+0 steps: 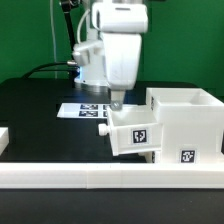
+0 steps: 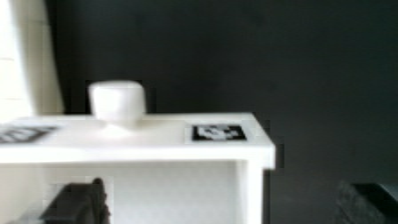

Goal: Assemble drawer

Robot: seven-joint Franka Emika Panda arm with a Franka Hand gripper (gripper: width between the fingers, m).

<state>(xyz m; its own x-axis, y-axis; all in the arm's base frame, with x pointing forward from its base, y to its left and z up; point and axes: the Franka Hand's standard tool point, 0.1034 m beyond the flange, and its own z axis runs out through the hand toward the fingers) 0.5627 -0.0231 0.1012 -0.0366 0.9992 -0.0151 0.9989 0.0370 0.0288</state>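
Observation:
The large white drawer shell [image 1: 187, 120] stands at the exterior view's right, open on top, with a tag low on its front. A smaller white tray [image 1: 135, 133] with a tag lies against the shell's left side. In the wrist view the tray [image 2: 160, 150] shows its round knob [image 2: 116, 101] and two tags on its front wall. My gripper [image 1: 115, 103] hangs just above the tray's far-left part. In the wrist view the gripper [image 2: 222, 205] is open. One finger [image 2: 75, 204] is over the tray's inside and the other finger [image 2: 372, 203] is over the black table. It holds nothing.
The marker board [image 1: 85, 108] lies flat on the black table behind the gripper. A long low white border wall [image 1: 100, 176] runs along the front. Another white piece [image 1: 4, 140] shows at the exterior view's left edge. Cables hang at the back.

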